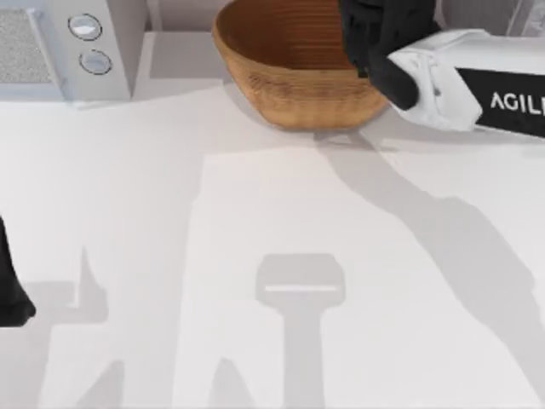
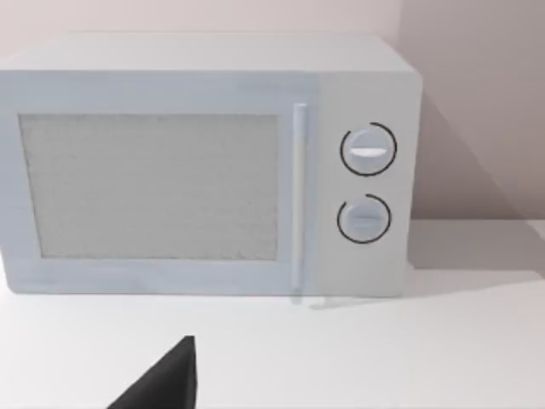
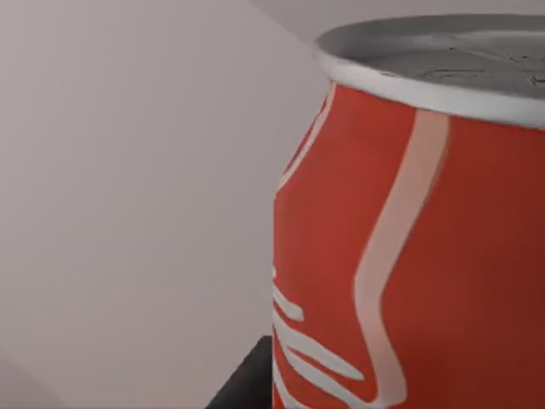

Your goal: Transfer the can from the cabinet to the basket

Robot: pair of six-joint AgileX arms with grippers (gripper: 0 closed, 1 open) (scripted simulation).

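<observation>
microwave (image 2: 204,166) beside basket (image 1: 281,85); right gripper (image 1: 375,34) above it, can (image 3: 417,256) close.

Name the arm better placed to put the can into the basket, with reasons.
Right. Its gripper sits over the basket, and the can looms close before its wrist camera. The left gripper is parked at the table's left edge, facing the microwave.

Right arm (image 1: 477,81) reaches in from the top view's right edge toward the far side of the table, white forearm link roughly level, black wrist and right gripper (image 1: 383,34) at the far edge, angled down. One dark finger (image 3: 243,383) of it shows in the right wrist view; jaw state not readable. Left arm parked at the top view's left edge, near side, with a dark left gripper (image 1: 13,294) tip poking in; one black fingertip (image 2: 166,383) shows in the left wrist view.
</observation>
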